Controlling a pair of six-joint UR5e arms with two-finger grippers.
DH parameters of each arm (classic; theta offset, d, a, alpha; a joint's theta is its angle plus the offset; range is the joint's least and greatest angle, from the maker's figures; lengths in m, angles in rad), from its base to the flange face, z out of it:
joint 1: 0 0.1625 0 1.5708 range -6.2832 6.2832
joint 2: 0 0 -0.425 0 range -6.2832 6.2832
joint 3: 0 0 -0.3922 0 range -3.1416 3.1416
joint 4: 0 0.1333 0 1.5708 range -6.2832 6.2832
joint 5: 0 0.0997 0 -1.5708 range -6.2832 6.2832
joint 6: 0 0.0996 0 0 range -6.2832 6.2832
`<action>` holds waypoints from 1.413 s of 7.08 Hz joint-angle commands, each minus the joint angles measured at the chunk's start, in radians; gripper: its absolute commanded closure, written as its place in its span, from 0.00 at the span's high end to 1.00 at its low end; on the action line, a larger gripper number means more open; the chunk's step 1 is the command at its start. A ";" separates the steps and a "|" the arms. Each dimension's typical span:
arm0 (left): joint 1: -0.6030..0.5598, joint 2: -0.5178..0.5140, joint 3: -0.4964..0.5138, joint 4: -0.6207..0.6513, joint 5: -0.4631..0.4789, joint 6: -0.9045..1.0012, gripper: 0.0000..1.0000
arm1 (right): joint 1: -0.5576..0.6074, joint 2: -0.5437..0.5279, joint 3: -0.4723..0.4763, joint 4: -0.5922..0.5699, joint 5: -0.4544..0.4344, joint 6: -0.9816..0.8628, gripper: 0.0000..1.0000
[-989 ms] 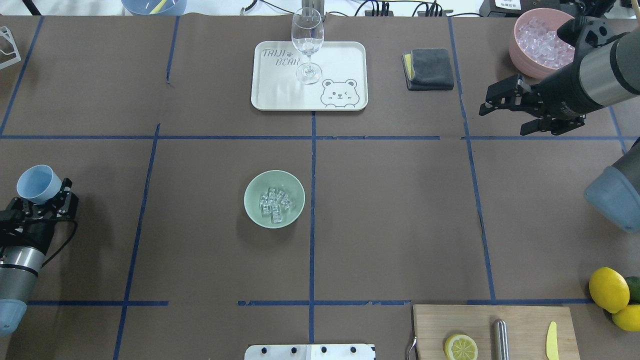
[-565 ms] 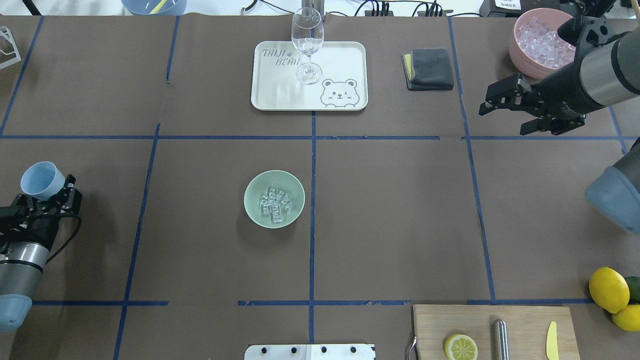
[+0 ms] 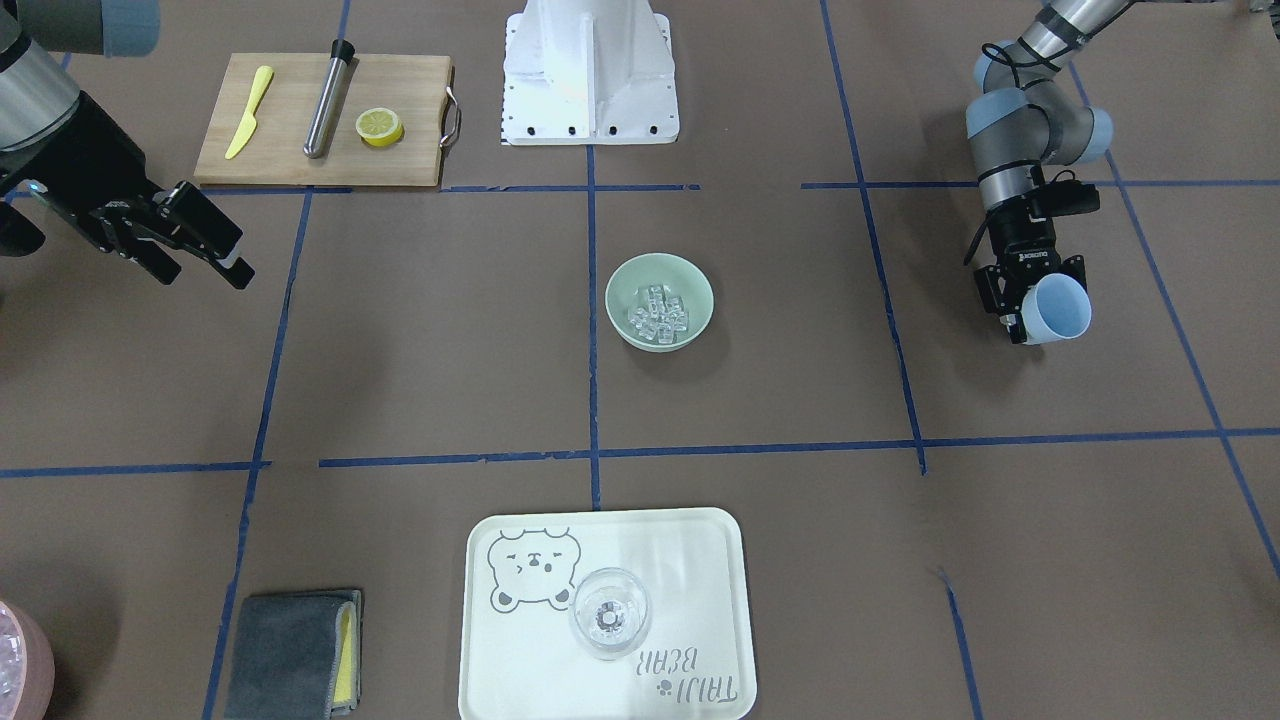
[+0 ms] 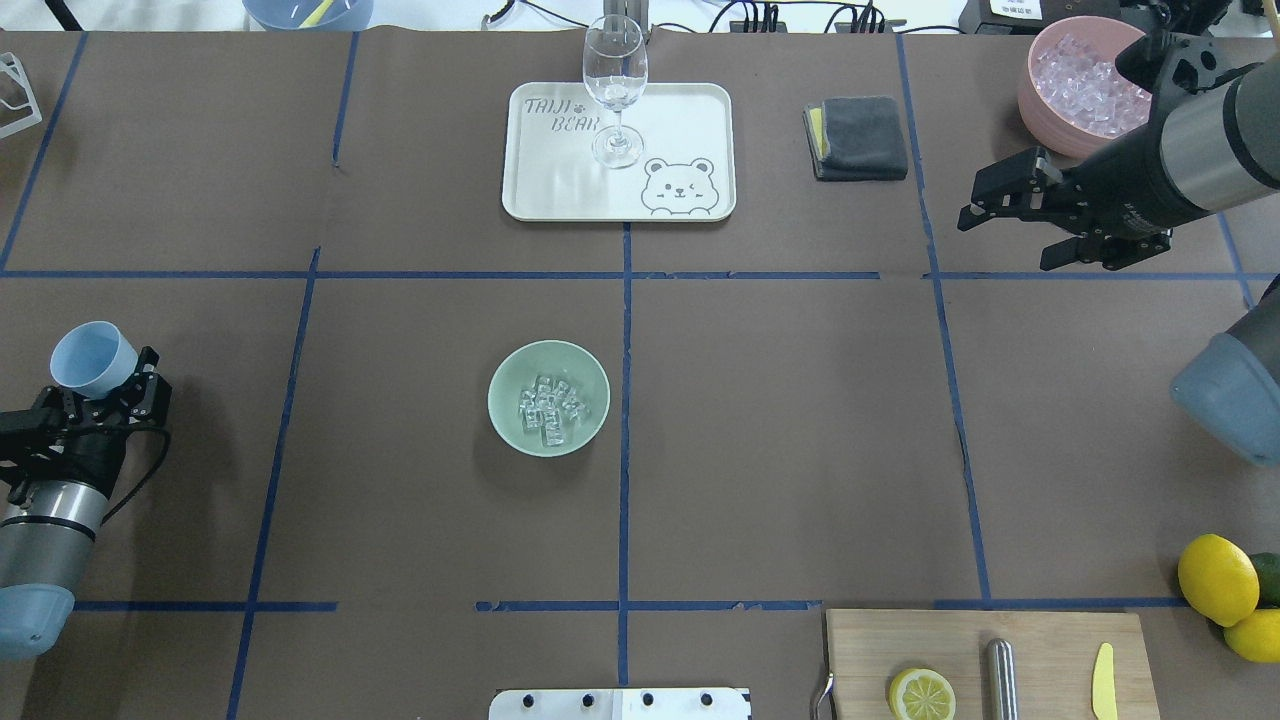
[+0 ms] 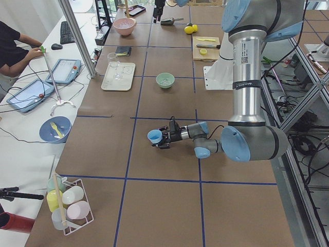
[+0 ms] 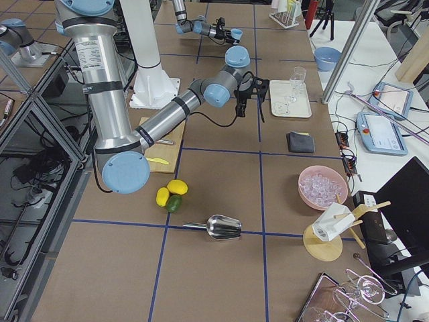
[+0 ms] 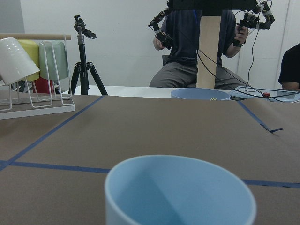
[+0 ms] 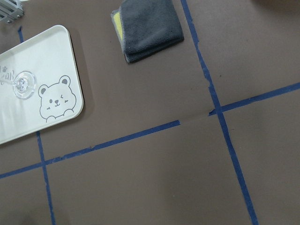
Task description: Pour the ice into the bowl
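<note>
At 9 o'clock on the counter (image 4: 400, 520), the left end effector (image 4: 108, 383) is clenched on the base of a light blue cup (image 4: 90, 358), which is tilted with its mouth turned toward 11 o'clock, well apart from the bowl (image 4: 508, 372). The bowl stands upright near the counter's centre, just to the 9 o'clock side of the middle tape line, and the ice (image 4: 548, 405) lies heaped in its bottom. At 12 o'clock a pale tray (image 4: 680, 120) with a bear drawing carries an upright wine glass (image 4: 614, 75). A folded grey cloth (image 4: 862, 135) lies at 1 o'clock. At 2 o'clock the right end effector (image 4: 1003, 243) hangs over bare counter, released, fingers spread and holding nothing, near a pink tub (image 4: 1040, 115) of cubes. At 5 o'clock a wooden board (image 4: 1050, 650) bears a lemon half (image 4: 921, 694); whole lemons (image 4: 1217, 579) sit at 4 o'clock.
</note>
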 commanded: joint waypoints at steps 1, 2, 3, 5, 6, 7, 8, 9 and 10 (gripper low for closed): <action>-0.008 0.002 0.001 -0.002 -0.016 0.030 0.73 | 0.000 0.000 0.003 0.000 0.000 0.001 1.00; -0.009 0.003 0.001 -0.021 -0.025 0.071 1.00 | 0.000 0.001 0.003 0.000 0.000 0.001 1.00; -0.009 0.011 -0.003 -0.049 -0.027 0.119 1.00 | 0.000 0.002 0.003 0.000 0.002 0.001 1.00; -0.009 0.040 -0.009 -0.223 -0.055 0.287 1.00 | 0.000 0.002 0.003 0.000 0.001 0.001 1.00; -0.009 0.052 -0.008 -0.289 -0.055 0.329 1.00 | -0.001 0.002 0.003 0.000 0.000 0.001 1.00; -0.011 0.071 -0.008 -0.296 -0.073 0.330 1.00 | -0.002 0.002 0.003 -0.001 0.002 0.001 1.00; -0.011 0.110 -0.021 -0.301 -0.114 0.330 1.00 | -0.002 0.002 0.003 -0.002 0.002 0.001 1.00; -0.008 0.126 -0.040 -0.301 -0.171 0.330 1.00 | 0.000 0.002 0.003 -0.002 0.002 0.001 1.00; -0.005 0.127 -0.041 -0.302 -0.258 0.331 1.00 | 0.000 0.002 0.003 -0.002 0.005 0.001 1.00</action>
